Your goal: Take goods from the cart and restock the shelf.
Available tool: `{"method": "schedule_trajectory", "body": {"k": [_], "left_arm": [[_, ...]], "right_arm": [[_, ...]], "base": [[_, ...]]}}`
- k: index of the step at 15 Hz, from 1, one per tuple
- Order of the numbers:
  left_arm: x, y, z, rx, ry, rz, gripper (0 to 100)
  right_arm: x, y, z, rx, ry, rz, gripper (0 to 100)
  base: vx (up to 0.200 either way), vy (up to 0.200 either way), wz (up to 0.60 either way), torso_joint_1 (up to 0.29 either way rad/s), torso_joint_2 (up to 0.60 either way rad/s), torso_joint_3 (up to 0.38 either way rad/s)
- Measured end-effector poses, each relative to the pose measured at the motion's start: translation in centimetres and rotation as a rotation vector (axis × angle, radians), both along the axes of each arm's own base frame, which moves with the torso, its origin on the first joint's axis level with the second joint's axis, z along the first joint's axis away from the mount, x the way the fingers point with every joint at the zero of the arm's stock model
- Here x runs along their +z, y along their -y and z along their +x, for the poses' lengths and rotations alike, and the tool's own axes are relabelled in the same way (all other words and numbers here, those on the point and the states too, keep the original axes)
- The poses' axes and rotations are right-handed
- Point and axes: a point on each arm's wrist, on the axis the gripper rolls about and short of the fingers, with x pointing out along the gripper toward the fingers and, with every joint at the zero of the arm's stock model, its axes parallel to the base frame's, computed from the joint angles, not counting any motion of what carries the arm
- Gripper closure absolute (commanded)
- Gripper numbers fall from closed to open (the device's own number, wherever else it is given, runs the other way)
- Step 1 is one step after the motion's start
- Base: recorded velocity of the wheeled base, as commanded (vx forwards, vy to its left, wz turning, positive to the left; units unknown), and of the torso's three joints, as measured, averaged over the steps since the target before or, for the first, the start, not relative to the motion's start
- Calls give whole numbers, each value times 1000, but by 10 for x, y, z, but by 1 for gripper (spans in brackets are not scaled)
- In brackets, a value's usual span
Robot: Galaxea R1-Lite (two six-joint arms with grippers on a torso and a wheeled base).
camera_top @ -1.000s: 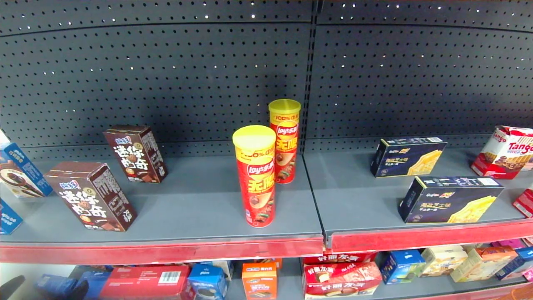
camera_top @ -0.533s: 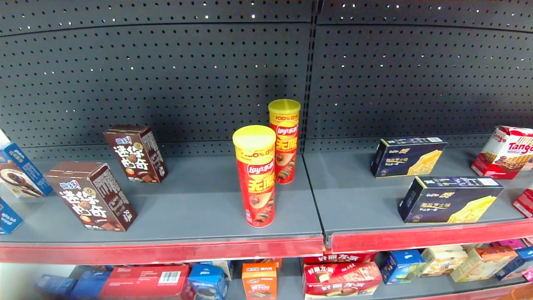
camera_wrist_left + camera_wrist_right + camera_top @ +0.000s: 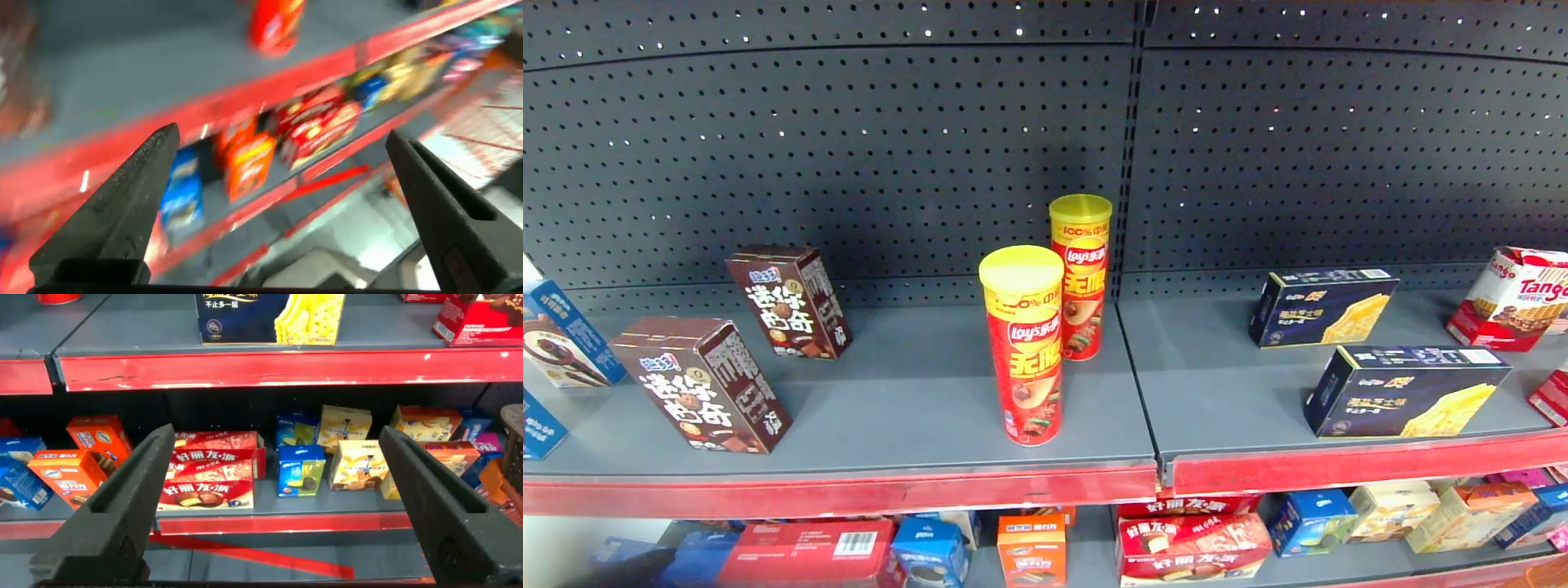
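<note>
Two red chip tubes with yellow lids are standing upright in the middle: the front tube (image 3: 1021, 347) near the red edge strip (image 3: 849, 494), the back tube (image 3: 1081, 278) just behind it. At the left, the near brown box (image 3: 704, 384) and the far brown box (image 3: 790, 300) are standing. At the right, the front blue box (image 3: 1405, 390) and the rear blue box (image 3: 1319, 307) are resting one behind the other. A dark pegboard (image 3: 849, 163) is rising behind everything. Below, an orange box (image 3: 1032, 549) is sitting beside red packs (image 3: 1192, 545).

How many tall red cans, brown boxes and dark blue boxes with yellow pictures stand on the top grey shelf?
Tall red cans with yellow lids: 2
Brown cardboard boxes: 2
Dark blue cardboard boxes: 2
Total: 6
</note>
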Motion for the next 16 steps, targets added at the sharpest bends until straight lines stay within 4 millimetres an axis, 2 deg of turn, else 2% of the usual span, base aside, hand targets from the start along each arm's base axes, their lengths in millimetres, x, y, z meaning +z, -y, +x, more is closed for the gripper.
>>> {"method": "schedule_trajectory", "body": {"k": [5,9,13,16], "left_arm": [[16,32,56,-79,-27,36,0],[19,56,111,16,-62,88,0],[14,64,159,151,-84,116,0],[7,65,181,213,-117,141,0]], "right_arm": [[0,0,0,0,0,0,0],[0,0,0,0,-1,0,0],[0,0,0,0,-1,0,0],[0,0,0,0,-1,0,0]], "base": [[0,0,0,0,0,0],[0,0,0,0,0,0],[0,0,0,0,0,0],[0,0,0,0,0,0]]}}
